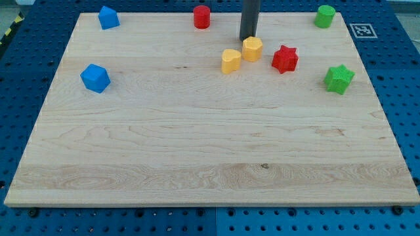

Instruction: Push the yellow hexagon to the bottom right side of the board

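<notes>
Up near the view's top, my tip (pixel 247 38) stood just behind the yellow hexagon (pixel 252 48), at its upper-left edge. No claw showed, only the rod. A yellow heart-like block (pixel 230 61) sat beside it, a red star (pixel 285 58) to its right on the table (pixel 210 151).

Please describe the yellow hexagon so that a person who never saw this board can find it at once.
On the light wooden board, look near the top edge at the dark rod. The yellow hexagon block sits just below my tip. Its flat six-sided top separates it from the other yellow block at its lower left and the red star block on its right.
</notes>
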